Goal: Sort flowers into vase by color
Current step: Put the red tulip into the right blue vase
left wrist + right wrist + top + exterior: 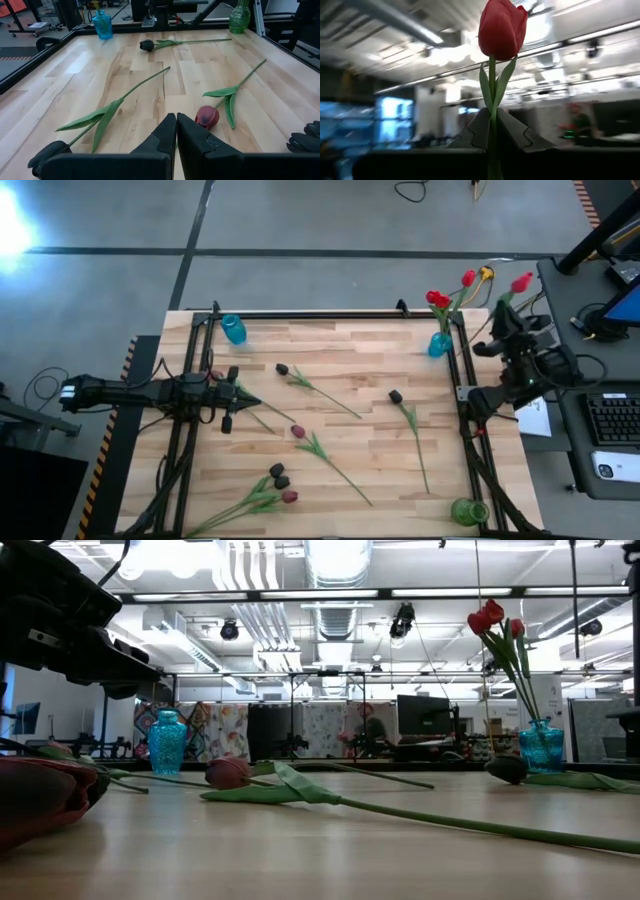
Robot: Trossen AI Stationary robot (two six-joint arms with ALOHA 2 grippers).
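Flowers lie all over the table [340, 340], and some already stand in a vase. The blue vase [439, 344] at about 1 o'clock holds only red flowers [437, 299], so that looks like the red pile. Another blue vase [233, 330] at 11 o'clock and a green vase [466, 511] at 5 o'clock look empty from above, maybe waiting for the dark ones.

The right gripper [492, 131] is up off the table's 3 o'clock edge, squeezed tight on the thin stem of a red flower [502, 29]. It holds the stem high up by the leaves so the head stands straight up, which should make it easy to drop stem-first into a vase. I think it belongs in the 1 o'clock vase with the other reds.

The left gripper [176, 131] is at 9 o'clock, pinched closed with nothing in it. A dark red flower [207, 116] lies just in front of it, not touched.

Dark flowers [279, 474] bunch near 7 o'clock, and two more black ones [395, 396] lie near the middle.
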